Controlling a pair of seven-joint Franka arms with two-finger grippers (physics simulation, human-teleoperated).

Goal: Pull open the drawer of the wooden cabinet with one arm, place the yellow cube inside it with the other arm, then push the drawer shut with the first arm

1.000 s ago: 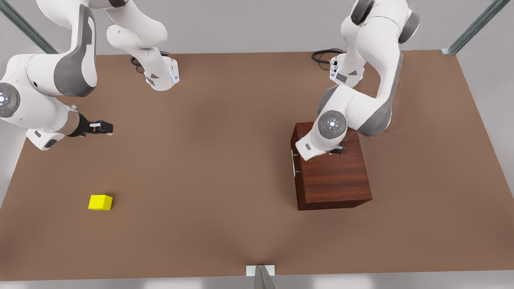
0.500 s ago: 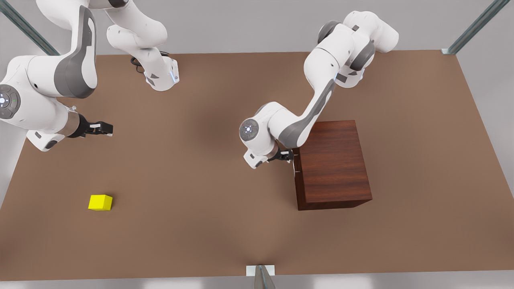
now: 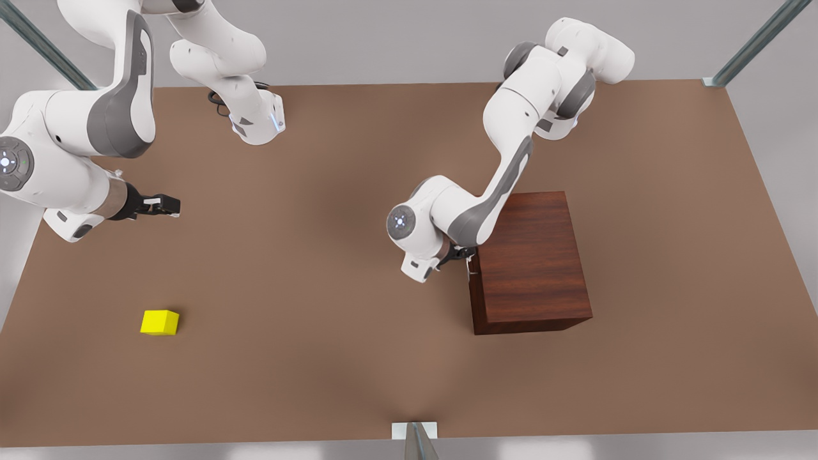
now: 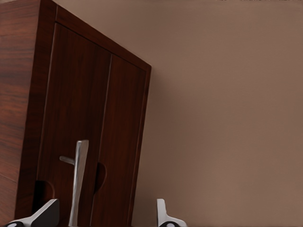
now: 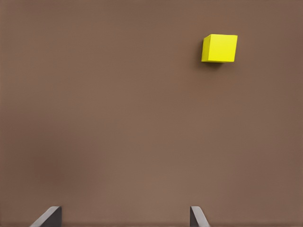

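The wooden cabinet (image 3: 530,259) stands on the table at the front view's right, its drawer (image 4: 71,118) shut. My left gripper (image 3: 464,255) is at the cabinet's front face, open, its fingers (image 4: 45,215) on either side of the silver bar handle (image 4: 78,179) without closing on it. The yellow cube (image 3: 160,322) lies on the table at the front view's left, also in the right wrist view (image 5: 219,48). My right gripper (image 3: 167,204) hovers open well behind the cube and holds nothing.
The brown table (image 3: 332,287) is bare between the cube and the cabinet. Both arm bases (image 3: 259,121) stand along the far edge. A metal post (image 3: 415,441) rises at the near edge.
The left arm swung down from above the cabinet's top to its front face and closed in on the handle. The right arm and the cube stayed put.
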